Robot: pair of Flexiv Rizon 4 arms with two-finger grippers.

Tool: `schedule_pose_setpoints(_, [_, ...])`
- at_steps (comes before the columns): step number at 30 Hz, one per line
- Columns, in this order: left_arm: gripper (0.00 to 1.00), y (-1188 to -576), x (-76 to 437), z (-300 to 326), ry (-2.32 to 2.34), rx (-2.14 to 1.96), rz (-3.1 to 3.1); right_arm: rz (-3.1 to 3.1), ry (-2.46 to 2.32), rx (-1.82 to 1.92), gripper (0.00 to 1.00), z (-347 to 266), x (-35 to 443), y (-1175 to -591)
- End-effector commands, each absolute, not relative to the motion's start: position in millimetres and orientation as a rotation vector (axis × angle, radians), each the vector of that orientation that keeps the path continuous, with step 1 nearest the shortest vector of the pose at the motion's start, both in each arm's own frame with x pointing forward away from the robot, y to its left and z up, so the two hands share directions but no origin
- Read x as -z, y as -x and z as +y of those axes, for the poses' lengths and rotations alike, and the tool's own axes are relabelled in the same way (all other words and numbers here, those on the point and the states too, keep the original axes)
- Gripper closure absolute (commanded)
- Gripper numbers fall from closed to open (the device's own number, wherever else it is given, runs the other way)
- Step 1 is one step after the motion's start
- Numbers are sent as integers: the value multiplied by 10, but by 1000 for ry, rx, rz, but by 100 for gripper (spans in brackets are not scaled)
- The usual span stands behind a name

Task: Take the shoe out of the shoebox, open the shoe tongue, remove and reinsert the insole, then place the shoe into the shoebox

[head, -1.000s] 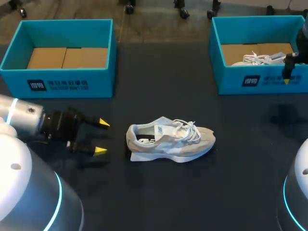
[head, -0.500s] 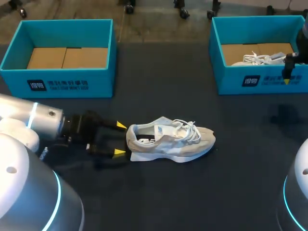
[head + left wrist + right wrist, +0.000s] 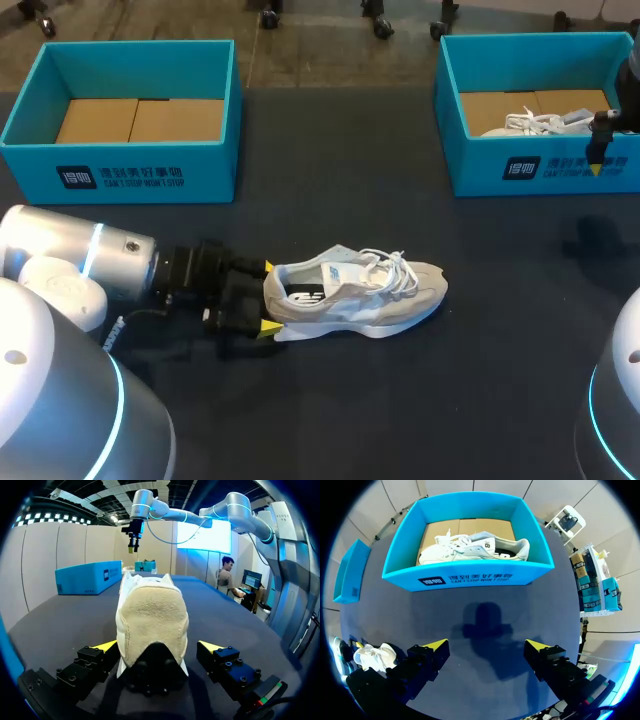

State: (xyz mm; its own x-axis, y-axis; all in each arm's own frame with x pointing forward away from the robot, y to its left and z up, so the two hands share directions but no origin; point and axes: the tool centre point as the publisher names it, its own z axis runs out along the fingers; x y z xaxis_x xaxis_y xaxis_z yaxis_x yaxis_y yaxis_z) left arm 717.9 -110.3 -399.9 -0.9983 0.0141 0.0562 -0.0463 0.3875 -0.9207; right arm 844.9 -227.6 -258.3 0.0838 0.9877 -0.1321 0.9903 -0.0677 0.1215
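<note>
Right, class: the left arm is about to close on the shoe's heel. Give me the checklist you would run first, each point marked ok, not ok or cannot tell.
1. The shoe stands on its sole on the table, outside both boxes: ok.
2. The heel sits between the left gripper's fingers: ok.
3. Both fingers touch the heel: not ok. The left wrist view shows a gap, so the gripper is open.
4. The right gripper is clear of the shoe: ok. It hangs open in front of the right shoebox.
5. A box is free for the return: ok. The left shoebox shows only its cardboard floor.
6. The insole is seated: cannot tell, as the shoe's inside is too dark.
</note>
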Motion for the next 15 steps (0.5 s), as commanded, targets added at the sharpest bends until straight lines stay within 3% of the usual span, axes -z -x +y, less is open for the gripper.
schedule_pose_setpoints(1, [0,-7208,4078,-1237,-24,-1716,-2577,2014,-2173,19,0,-2279,2584,-8446])
schedule_pose_setpoints(15, [0,-7291,4197,-1421,-5,-1739,-2602,2014,-2173,19,0,-2279,2584,-8446])
